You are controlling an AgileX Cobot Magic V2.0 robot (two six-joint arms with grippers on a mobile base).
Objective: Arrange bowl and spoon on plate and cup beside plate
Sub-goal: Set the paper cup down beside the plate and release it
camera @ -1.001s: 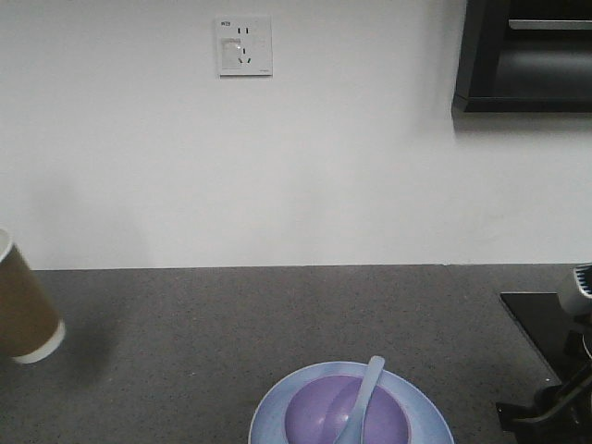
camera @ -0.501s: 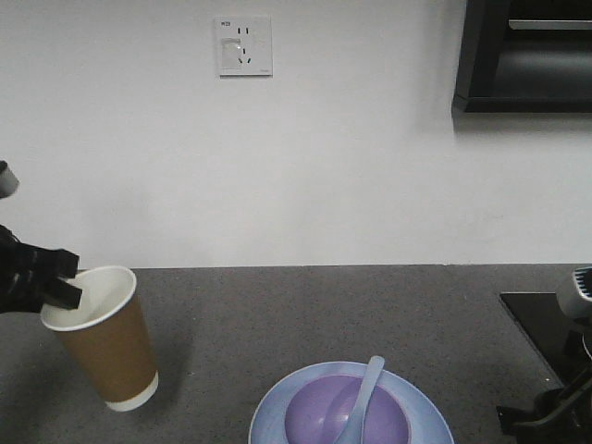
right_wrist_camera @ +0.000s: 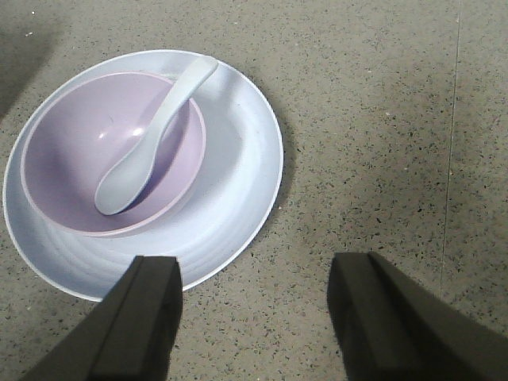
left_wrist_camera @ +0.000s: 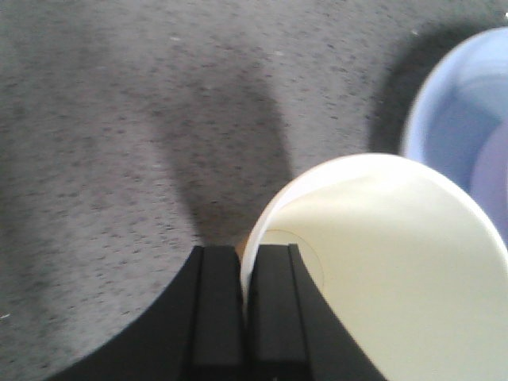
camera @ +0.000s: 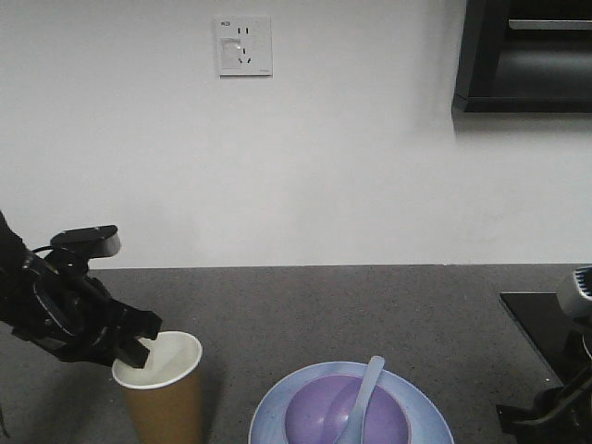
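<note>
Spoon (right_wrist_camera: pixel 151 139) scoop-down in bowl (right_wrist_camera: pixel 71 151), right wrist and front-facing views.

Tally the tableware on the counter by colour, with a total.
Pale blue: 2, the round shallow plate and the short plastic spoon
Lavender purple: 1, the small round bowl
Kraft brown: 1, the tapered paper cup, pinched at its rim by the left gripper
Total: 4

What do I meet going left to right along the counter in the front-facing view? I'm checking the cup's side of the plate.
Left gripper pinching the rim → cup → plate holding the bowl and spoon.
</note>
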